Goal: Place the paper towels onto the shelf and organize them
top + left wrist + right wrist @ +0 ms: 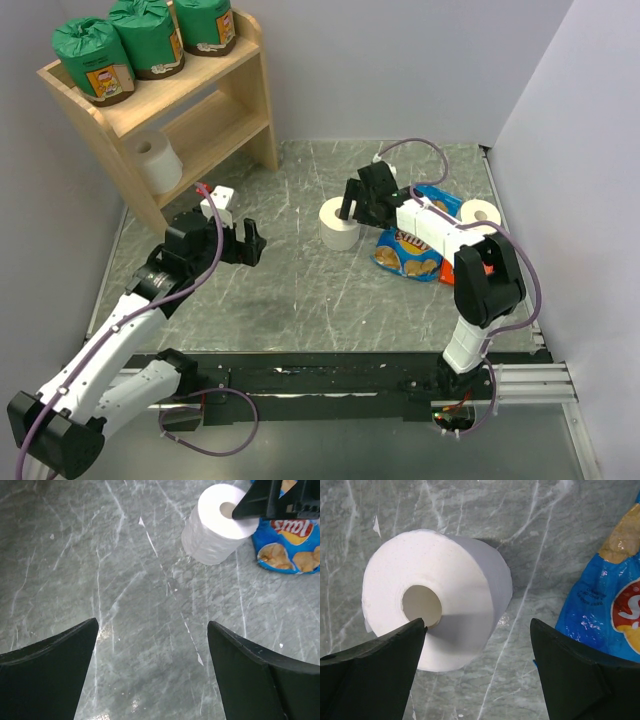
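The wooden shelf (240, 100) stands at the far left. Three green-wrapped paper towels (145, 40) sit on its top tier and a bare white roll (158, 160) on its lower tier. Another white roll (339, 224) stands upright mid-table, and one more (482, 214) stands at the right. My right gripper (355, 205) hangs open just over the mid-table roll (437, 615); its left fingertip is over the core and its right finger is past the roll's side. My left gripper (250, 243) is open over bare table, with that roll (215, 525) ahead of it.
A blue snack bag (410, 250) lies right of the mid-table roll, beside the right arm, and shows in both wrist views (605, 605) (287, 545). Grey walls close in the left, back and right. A black rail (330, 380) runs along the near edge.
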Motion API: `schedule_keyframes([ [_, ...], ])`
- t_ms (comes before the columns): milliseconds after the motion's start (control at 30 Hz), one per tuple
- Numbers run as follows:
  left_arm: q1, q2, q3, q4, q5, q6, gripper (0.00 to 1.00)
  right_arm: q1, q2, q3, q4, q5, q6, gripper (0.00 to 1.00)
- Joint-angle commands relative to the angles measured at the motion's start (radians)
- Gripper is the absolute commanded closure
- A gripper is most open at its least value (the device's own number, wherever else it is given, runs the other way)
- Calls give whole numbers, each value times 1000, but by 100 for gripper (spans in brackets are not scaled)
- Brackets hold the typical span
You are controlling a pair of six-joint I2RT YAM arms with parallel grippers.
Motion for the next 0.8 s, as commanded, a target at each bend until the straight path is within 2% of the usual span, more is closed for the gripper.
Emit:
schedule_keyframes([
  [0,-3,11,42,-4,-19,18,3,-10,17,-10,50,-11,1,9],
  [233,-6,17,42,-8,-19,23,3,-15,-3,17,54,-5,17,7],
  [533,-7,20,45,-12,-50,23,3,-23,65,74,41,-26,30,6],
  [733,-6,17,45,-10,-59,24,2,-21,78,40,57,-49,36,14],
  [767,-7,15,43,-9,-67,23,2,-20,75,28,55,-46,35,21],
])
